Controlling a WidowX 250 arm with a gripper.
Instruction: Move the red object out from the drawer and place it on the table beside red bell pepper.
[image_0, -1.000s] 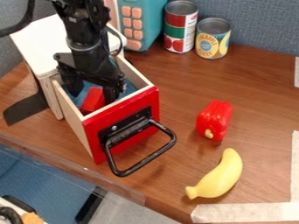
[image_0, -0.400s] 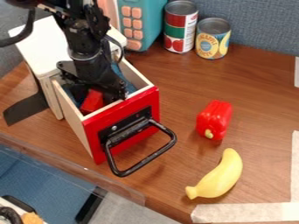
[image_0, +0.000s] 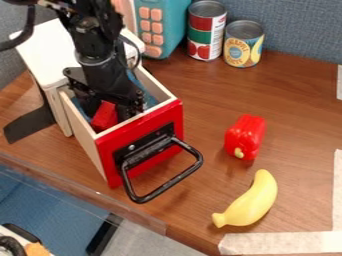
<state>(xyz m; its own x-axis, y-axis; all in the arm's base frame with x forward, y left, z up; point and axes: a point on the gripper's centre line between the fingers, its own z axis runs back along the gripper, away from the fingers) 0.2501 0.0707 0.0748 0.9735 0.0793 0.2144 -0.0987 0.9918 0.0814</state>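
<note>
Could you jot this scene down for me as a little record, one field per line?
robot part: black end effector, down inside the open drawer, at the red object
item to move: red object, inside the drawer
drawer: pulled open, red front, black handle
destination: wooden table, beside the red bell pepper
other food: yellow banana, nearer the camera than the pepper
at the back: two cans, one left of the other in the picture
task status: not yet done
</note>
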